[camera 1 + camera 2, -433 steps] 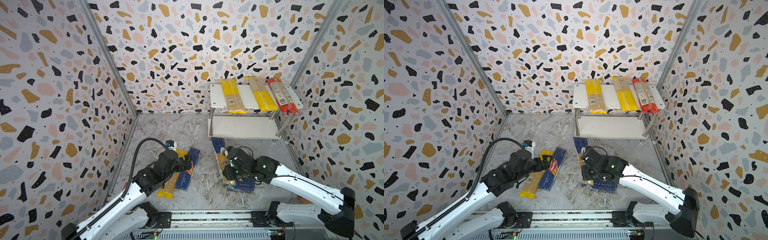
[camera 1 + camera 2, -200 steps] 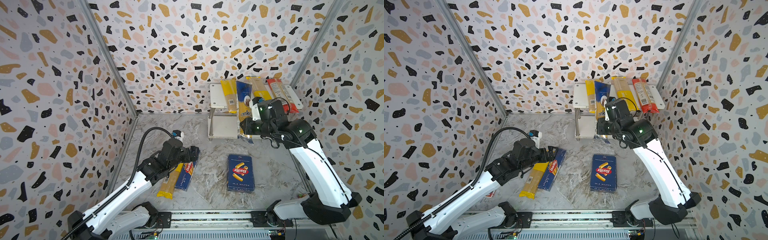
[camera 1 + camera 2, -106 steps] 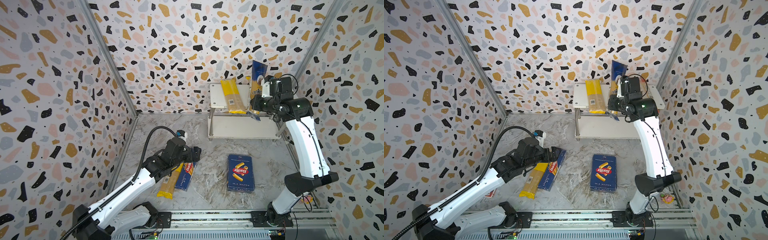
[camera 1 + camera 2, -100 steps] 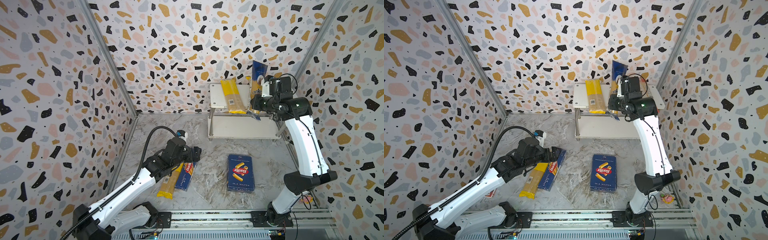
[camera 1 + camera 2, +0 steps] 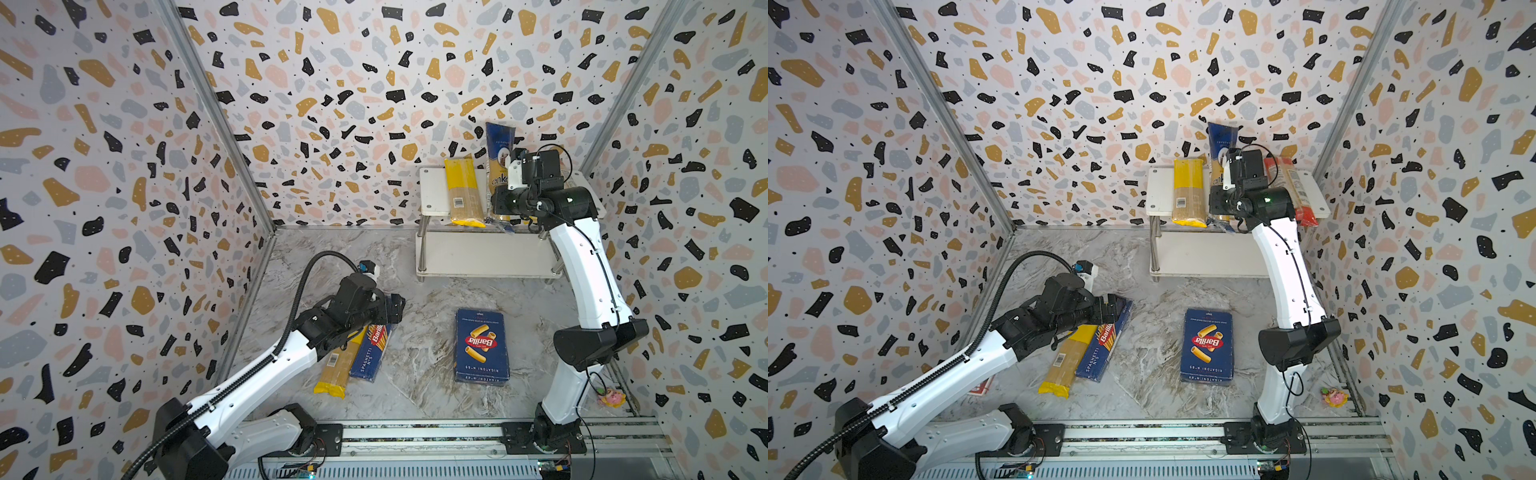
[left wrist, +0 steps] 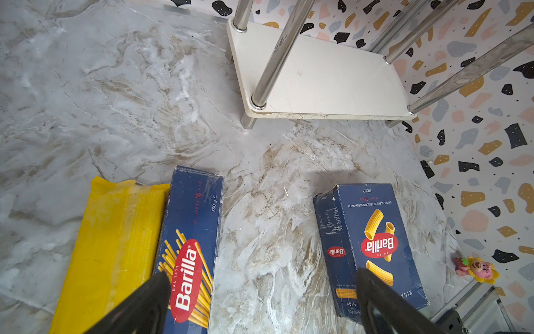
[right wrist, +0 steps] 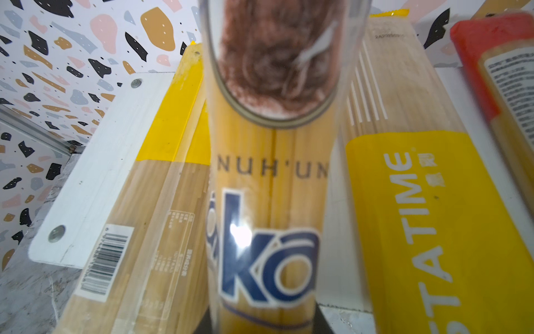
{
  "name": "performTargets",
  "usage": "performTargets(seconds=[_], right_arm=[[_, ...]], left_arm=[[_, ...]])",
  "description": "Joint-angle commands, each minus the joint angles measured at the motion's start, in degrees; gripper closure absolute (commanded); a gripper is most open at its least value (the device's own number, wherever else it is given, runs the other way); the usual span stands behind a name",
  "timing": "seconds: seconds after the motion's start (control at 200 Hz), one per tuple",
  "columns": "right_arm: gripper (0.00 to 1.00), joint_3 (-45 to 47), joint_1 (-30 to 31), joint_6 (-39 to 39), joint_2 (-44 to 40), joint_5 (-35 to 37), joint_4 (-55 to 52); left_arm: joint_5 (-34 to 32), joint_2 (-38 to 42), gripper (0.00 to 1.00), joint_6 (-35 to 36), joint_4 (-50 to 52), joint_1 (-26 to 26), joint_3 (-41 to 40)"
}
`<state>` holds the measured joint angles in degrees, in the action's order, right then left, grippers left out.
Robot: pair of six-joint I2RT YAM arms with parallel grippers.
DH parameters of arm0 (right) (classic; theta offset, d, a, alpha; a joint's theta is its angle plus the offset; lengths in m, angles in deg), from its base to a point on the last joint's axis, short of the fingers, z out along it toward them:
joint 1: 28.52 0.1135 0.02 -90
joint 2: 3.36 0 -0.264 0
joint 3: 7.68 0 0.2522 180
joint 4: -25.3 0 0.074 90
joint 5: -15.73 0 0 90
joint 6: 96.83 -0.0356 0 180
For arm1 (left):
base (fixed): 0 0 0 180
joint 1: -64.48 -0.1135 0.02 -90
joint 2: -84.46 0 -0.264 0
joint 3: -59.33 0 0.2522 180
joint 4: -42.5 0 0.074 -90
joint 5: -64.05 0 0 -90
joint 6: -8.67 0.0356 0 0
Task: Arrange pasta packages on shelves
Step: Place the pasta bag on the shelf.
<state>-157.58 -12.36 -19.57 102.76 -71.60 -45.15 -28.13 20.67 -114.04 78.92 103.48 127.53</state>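
Over the top board of the rack, the right gripper is clamped on the lower part of a dark blue bag of spaghetti. The bag is tilted steeply, its upper end rising against the back wall and its lower end poking past the board's front edge. It sits between a yellow bag and a second yellow bag, both flat on that board, with a red bag at the far side. Well above the floor, the left gripper hangs with jaws spread wide, holding nothing, above one end of a slim blue box that touches a third yellow bag. A wide blue box lies apart from them.
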Motion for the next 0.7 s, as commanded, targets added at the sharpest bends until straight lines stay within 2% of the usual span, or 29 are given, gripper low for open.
performTargets(seconds=[0.0, 0.395, 0.601, 0.696], right_arm=[[0.84, -4.0, -0.5, 1.2, -1.7, 0.3, 8.8], [0.79, -2.9, -0.9, 0.1, -0.5, -0.7, 9.1], [0.70, -2.4, -1.0, -0.5, -0.6, -2.2, 8.7], [0.62, -2.4, -1.0, -0.7, -0.7, -2.4, 8.9]], left_arm=[[0.9, -0.5, 0.01, 1.0, -2.2, -0.3, 0.5], [1.0, 0.6, 0.00, 0.8, -2.3, -0.8, -0.3], [1.3, 1.6, 0.00, 0.8, -2.3, -1.0, -1.0], [1.4, 1.9, 0.01, 0.7, -2.3, -1.0, -1.3]])
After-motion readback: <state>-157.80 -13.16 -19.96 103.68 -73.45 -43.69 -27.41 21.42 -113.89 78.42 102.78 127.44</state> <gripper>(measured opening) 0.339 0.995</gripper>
